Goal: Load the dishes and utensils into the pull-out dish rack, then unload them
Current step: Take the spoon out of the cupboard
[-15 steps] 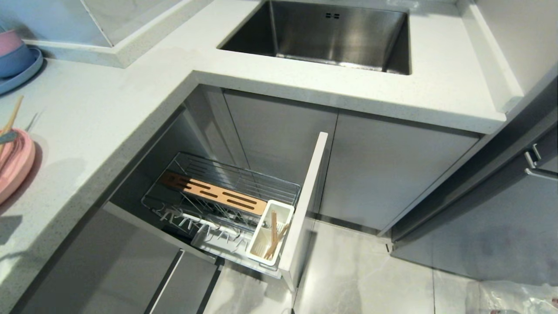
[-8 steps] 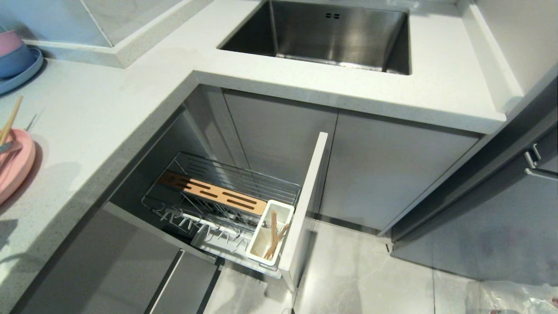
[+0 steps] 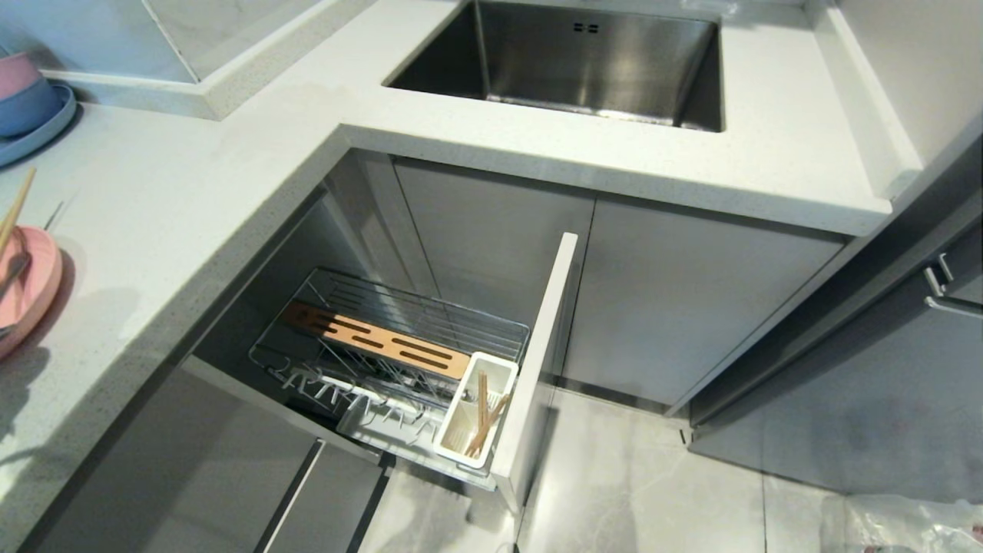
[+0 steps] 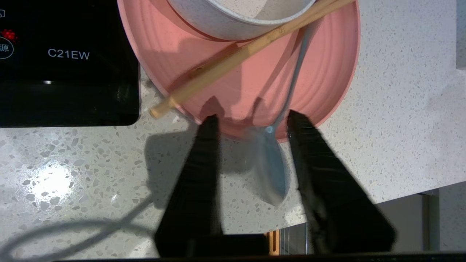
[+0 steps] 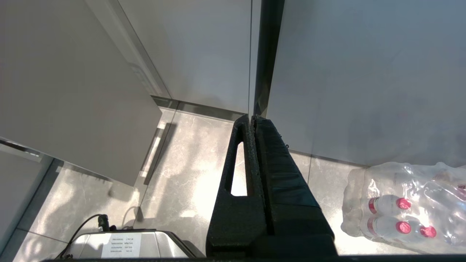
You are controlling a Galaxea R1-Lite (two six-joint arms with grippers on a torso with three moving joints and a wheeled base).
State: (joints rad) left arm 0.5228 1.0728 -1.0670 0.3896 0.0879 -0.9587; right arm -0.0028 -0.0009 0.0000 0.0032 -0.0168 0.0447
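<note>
- The desk [image 3: 192, 200] is a pale speckled stone top that wraps around a corner, with a steel sink [image 3: 584, 61] sunk into its far stretch.
- Below the desk's corner the dish rack [image 3: 399, 361] stands pulled out of the cabinet; its wire basket carries a slotted wood strip, and a pale grey front panel [image 3: 537, 361] closes its outer end.
- A black cooktop [image 4: 65, 62] lies on the desk just beside the pink plate.
- The pink plate [image 4: 255, 80] sits at the left edge of the desk, well apart from the rack; in the head view only its rim shows.
- A blue plate [image 3: 38, 130] with small stacked bowls sits at the desk's far left corner.
- A wrapped pack of bottles [image 5: 407, 207] lies on the floor near the right arm.
- The white bowl [image 4: 240, 18] rests on the pink plate.
- A white cup [image 3: 476, 418] at the rack's front corner, next to the panel, holds one pair of chopsticks.
- The left pincer [image 4: 253, 122] hangs over the near rim of the plate, partly open, holding nothing.
- The right pincer [image 5: 253, 118] hangs parked above the floor by the cabinet doors, fingers pressed together and empty.
- A pair of chopsticks lies slantwise across the plate, leaning against the bowl, its end past the rim.
- The spoon [image 4: 273, 160] lies between the left fingers, untouched, handle up on the plate and grey bowl sticking out in the air beyond the rim.
</note>
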